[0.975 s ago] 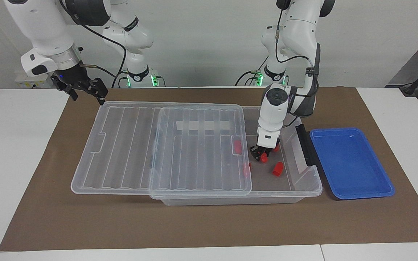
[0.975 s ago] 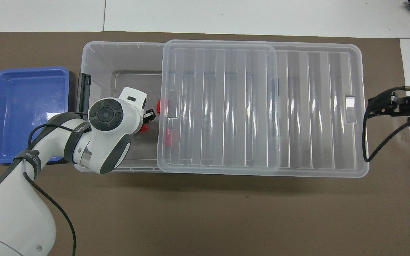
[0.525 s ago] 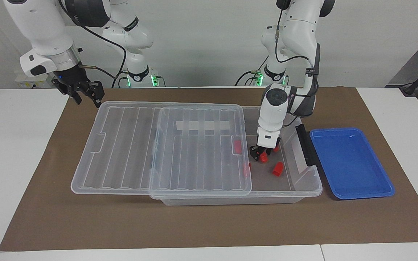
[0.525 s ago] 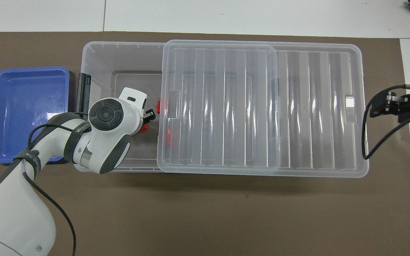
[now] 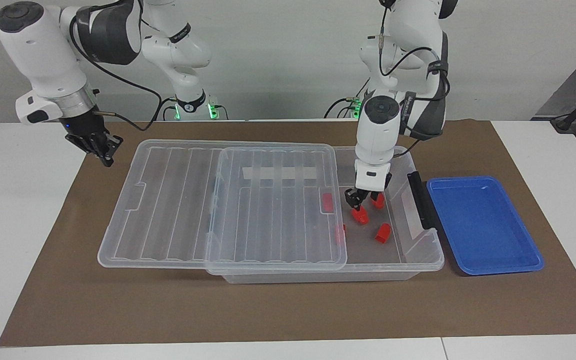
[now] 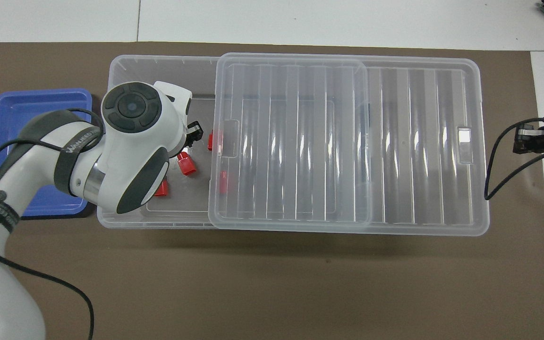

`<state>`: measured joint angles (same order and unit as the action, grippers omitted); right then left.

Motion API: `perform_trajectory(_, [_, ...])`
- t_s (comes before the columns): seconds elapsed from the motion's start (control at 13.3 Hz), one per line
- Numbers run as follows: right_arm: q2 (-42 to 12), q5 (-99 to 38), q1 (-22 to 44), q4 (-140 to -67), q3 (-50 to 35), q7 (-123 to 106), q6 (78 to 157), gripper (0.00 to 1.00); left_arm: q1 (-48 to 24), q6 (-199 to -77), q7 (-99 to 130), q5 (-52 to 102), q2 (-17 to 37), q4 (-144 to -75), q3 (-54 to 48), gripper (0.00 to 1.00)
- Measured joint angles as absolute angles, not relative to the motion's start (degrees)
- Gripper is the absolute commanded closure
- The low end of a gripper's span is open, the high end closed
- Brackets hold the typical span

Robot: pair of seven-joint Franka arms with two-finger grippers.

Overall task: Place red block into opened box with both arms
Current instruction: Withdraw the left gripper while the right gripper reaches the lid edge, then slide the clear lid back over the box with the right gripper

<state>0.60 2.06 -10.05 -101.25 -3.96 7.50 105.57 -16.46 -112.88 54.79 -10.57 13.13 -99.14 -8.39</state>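
Observation:
The box [image 5: 418,260] [image 6: 158,61] lies on the brown mat. Its ribbed lid [image 5: 218,200] [image 6: 347,141] is slid toward the right arm's end, so the end by the left arm is uncovered. Several red blocks lie on the box floor. One red block [image 5: 359,215] [image 6: 186,165] rests just under my left gripper [image 5: 357,200] [image 6: 195,132], which hangs open inside the box and holds nothing. Two more blocks show through the lid's edge. My right gripper [image 5: 104,150] [image 6: 520,139] is shut and empty, over the mat beside the lid's end.
An empty blue tray [image 5: 483,225] [image 6: 40,92] sits on the mat beside the box at the left arm's end. A black bar [image 5: 420,197] lies along that end of the box. White table surrounds the mat.
My left gripper rose off the red block, which stayed on the box floor. My right gripper closed and drew away from the lid's corner toward the right arm's end.

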Motion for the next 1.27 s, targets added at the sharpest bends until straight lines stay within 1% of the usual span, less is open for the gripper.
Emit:
perform_trajectory(0.15, [0.42, 2.06, -11.39, -103.12, -3.91, 5.55, 108.75, 1.00, -13.92, -106.07, 50.31, -9.30, 11.21, -94.69, -8.03, 0.35])
perform_trajectory(0.3, [-0.54, 2.06, -12.19, -104.05, -3.91, 5.05, 111.78, 1.00, -9.37, -98.06, 39.51, -7.85, 10.14, -89.61, -7.50, 0.34])
perform_trajectory(0.38, [-1.31, 2.06, -12.32, -104.26, -3.91, 5.04, 113.26, 1.00, -6.54, -95.68, 33.78, -7.08, 9.64, -87.85, -7.37, 0.24])
perform_trajectory(0.45, [-2.20, 2.06, -12.33, -104.38, -3.91, 5.04, 114.48, 1.00, -3.56, -94.50, 27.97, -6.33, 8.79, -86.79, -7.26, 0.00])
perform_trajectory(0.6, [-4.09, 2.06, -12.33, -104.48, -3.95, 5.04, 116.63, 1.00, 1.23, -93.36, 17.41, -5.43, 6.15, -86.64, -7.07, 0.00])
perform_trajectory(0.82, [-6.27, 2.06, -12.05, -104.52, -4.12, 5.04, 118.08, 1.00, 2.92, -93.06, 12.63, -5.17, 3.65, -87.58, -7.08, 0.00])
perform_trajectory(1.27, [-6.75, 2.07, -9.76, -104.96, -4.72, 4.84, 118.24, 1.00, 5.44, -93.08, 12.29, -5.17, 3.52, -88.27, -6.87, 0.00])
